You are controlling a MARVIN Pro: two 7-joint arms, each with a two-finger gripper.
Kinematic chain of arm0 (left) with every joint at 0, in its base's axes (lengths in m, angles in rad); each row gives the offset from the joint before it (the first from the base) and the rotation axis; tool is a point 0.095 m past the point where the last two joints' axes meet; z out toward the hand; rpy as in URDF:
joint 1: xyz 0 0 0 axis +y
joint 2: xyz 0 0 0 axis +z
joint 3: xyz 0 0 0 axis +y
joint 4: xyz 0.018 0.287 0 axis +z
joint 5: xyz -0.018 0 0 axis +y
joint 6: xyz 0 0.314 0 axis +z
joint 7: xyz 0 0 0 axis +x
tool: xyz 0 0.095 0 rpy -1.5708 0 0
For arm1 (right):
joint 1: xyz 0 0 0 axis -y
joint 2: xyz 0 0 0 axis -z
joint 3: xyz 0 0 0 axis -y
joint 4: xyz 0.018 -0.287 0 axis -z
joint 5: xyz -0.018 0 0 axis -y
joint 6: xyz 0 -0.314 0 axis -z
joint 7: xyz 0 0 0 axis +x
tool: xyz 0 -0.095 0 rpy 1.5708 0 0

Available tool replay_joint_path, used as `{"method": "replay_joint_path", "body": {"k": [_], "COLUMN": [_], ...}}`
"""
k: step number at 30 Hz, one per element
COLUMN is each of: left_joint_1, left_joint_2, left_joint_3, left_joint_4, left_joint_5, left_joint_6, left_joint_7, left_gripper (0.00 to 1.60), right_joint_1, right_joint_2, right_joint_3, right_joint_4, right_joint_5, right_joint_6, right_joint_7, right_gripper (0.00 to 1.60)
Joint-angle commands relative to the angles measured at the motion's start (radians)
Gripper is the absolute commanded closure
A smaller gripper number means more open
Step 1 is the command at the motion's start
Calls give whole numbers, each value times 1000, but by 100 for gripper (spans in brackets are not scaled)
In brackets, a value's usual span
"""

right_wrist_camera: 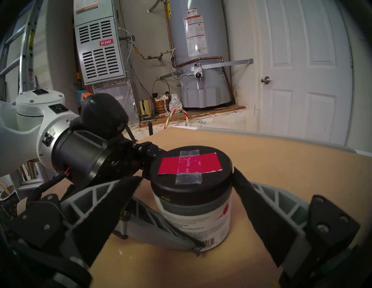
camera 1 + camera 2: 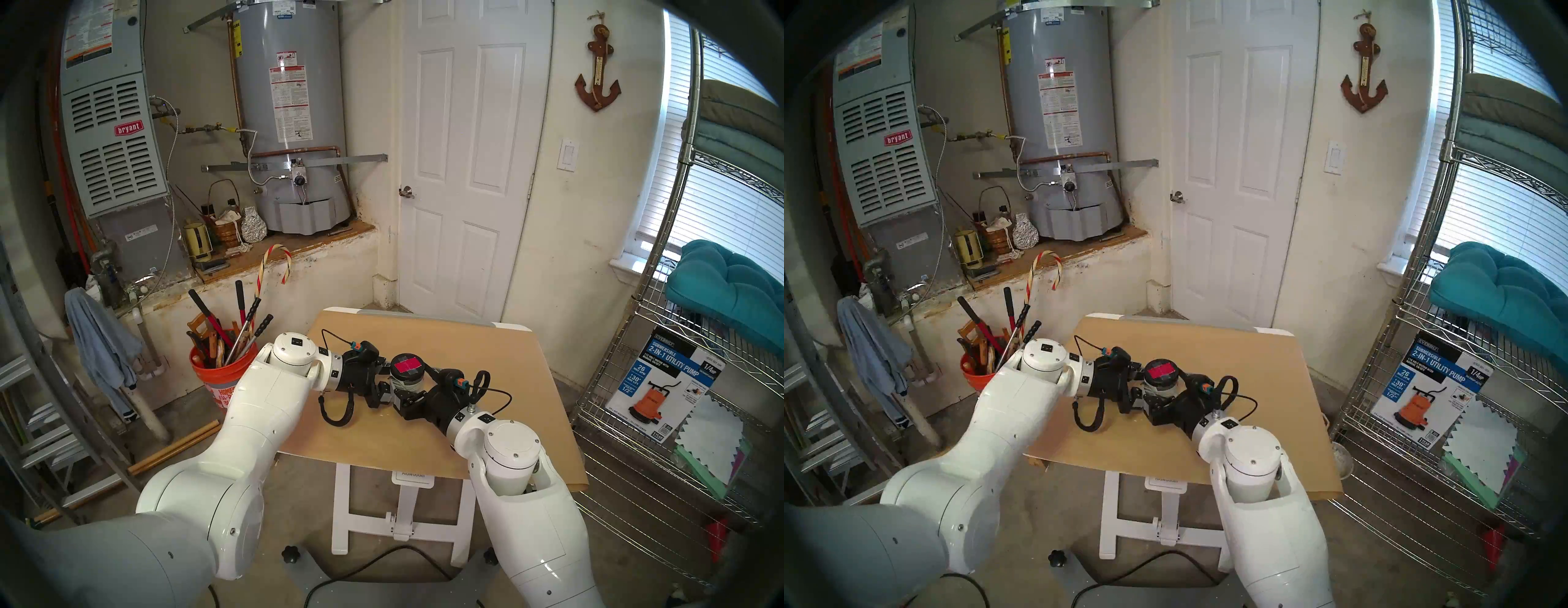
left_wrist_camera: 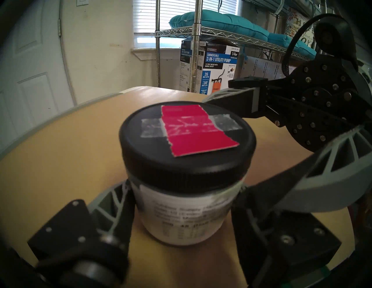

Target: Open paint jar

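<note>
1. Left end effector (image 3: 182, 203): clamped on the body of the paint jar (image 3: 185, 211) below the lid (image 3: 187, 140), one finger on each side.
2. Paint jar: upright on the bench (image 2: 500, 361), mid-surface, between both end effectors.
3. Right end effector (image 1: 184, 181): spread wide, straddling the lid at 3 and 9 o'clock; contact cannot be confirmed.

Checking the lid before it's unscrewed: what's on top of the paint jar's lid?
On the black lid lies a red-pink paper square, held by a strip of clear tape. The lid hides the jar's inside.
</note>
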Motion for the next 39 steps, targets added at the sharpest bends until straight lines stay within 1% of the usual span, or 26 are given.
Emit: {"method": "replay_joint_path", "body": {"k": [1, 6, 7, 8, 9, 11, 12, 15, 16, 17, 19, 20, 21, 22, 27, 28, 29, 32, 37, 39], "left_joint_1": [-23, -29, -30, -32, -33, -34, -34, -36, -36, -37, -38, -38, -39, -39, -48, -51, -54, -57, -65, -68], "left_joint_2": [-6, -6, -6, -6, -6, -6, -6, -5, -5, -5, -5, -5, -5, -5, -3, -2, 0, 2, 8, 10], "left_joint_3": [0, 1, 1, 1, 1, 1, 1, 1, 1, 0, 1, 1, 1, 1, 4, 6, 8, 12, 17, 20], "left_joint_4": [8, 19, 22, 24, 26, 28, 29, 30, 30, 31, 33, 33, 34, 35, 46, 50, 53, 57, 67, 71], "left_joint_5": [-2, -2, -2, -2, -1, -1, -1, -1, -1, -1, -1, -1, -1, -1, -1, 1, 2, 4, 5, 5], "left_joint_6": [-8, -12, -13, -14, -15, -16, -16, -16, -17, -17, -18, -18, -18, -18, -22, -22, -22, -22, -27, -29], "left_joint_7": [2, 1, 1, 1, 1, 1, 1, 1, 1, 1, 1, 1, 1, 0, -9, -12, -15, -19, -25, -28], "left_gripper": [160, 160, 160, 160, 160, 160, 160, 160, 160, 160, 160, 160, 160, 160, 160, 160, 160, 160, 160, 160], "right_joint_1": [30, 39, 41, 42, 44, 48, 49, 52, 53, 56, 58, 58, 59, 60, 68, 73, 79, 82, 102, 107], "right_joint_2": [-20, -20, -17, -17, -15, -13, -13, -10, -10, -5, -4, -4, -2, 0, 14, 21, 33, 41, 68, 78], "right_joint_3": [-14, -16, -18, -18, -18, -18, -18, -17, -17, -18, -17, -17, -17, -17, -18, -17, -17, -16, -16, -18], "right_joint_4": [-9, 6, 8, 10, 12, 18, 21, 26, 27, 29, 32, 32, 33, 35, 45, 48, 52, 51, 64, 69], "right_joint_5": [9, 7, 5, 5, 4, 3, 3, 2, 2, 3, 4, 4, 4, 4, 8, 10, 16, 12, 20, 18], "right_joint_6": [-14, -20, -21, -22, -23, -26, -28, -31, -31, -32, -34, -34, -35, -36, -49, -52, -56, -57, -60, -63], "right_joint_7": [4, 7, 9, 10, 12, 13, 14, 16, 17, 23, 27, 27, 29, 32, 56, 69, 90, 97, 143, 156], "right_gripper": [0, 0, 3, 65, 81, 89, 102, 106, 110, 110, 121, 121, 125, 122, 123, 137, 138, 139, 134, 136]}}
